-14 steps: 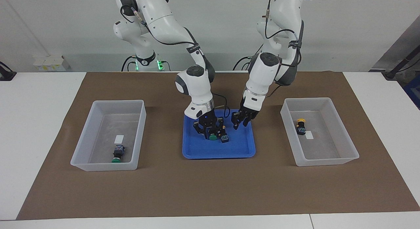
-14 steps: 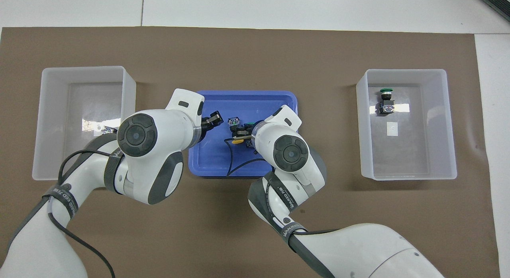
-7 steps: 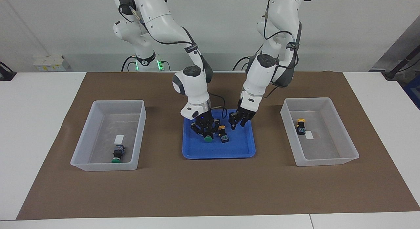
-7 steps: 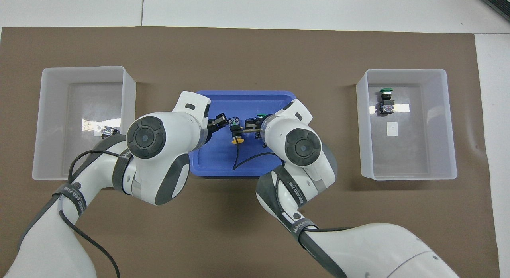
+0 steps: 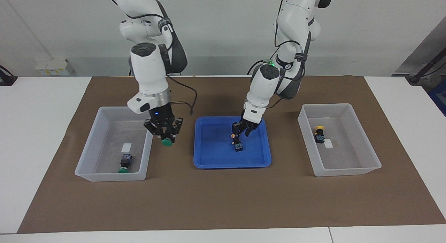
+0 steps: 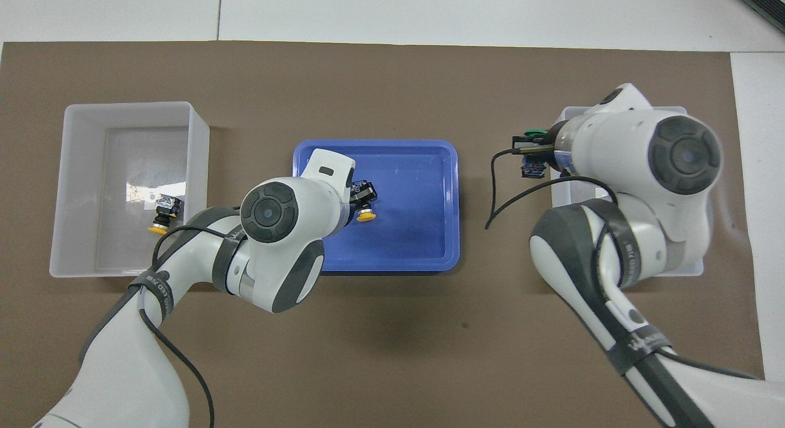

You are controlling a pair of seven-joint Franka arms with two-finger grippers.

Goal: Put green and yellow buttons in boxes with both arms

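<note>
Boxes stand at both ends of a brown mat, with a blue tray [image 5: 209, 159] between them. At the right arm's end, one box [image 5: 87, 149] has a green button [image 5: 124, 163] lying on its floor, cap turned away from the robots, beside a white label [image 5: 126, 147]. Up in the air over the inner wall of this box, the right gripper [image 5: 164, 131] is clamped on a second green button [image 5: 167, 142], cap pointing away from the robots. In the tray's middle lies a yellow button [image 5: 237, 142], its cap toward the robots. The left gripper [image 5: 243, 129] is low over that cap end; its fingers are apart, but whether they touch the button cannot be told. At the left arm's end, the other box [image 5: 369, 156] holds a second yellow button [image 5: 319, 134], cap toward the robots, just beside its own white label [image 5: 328, 143].
</note>
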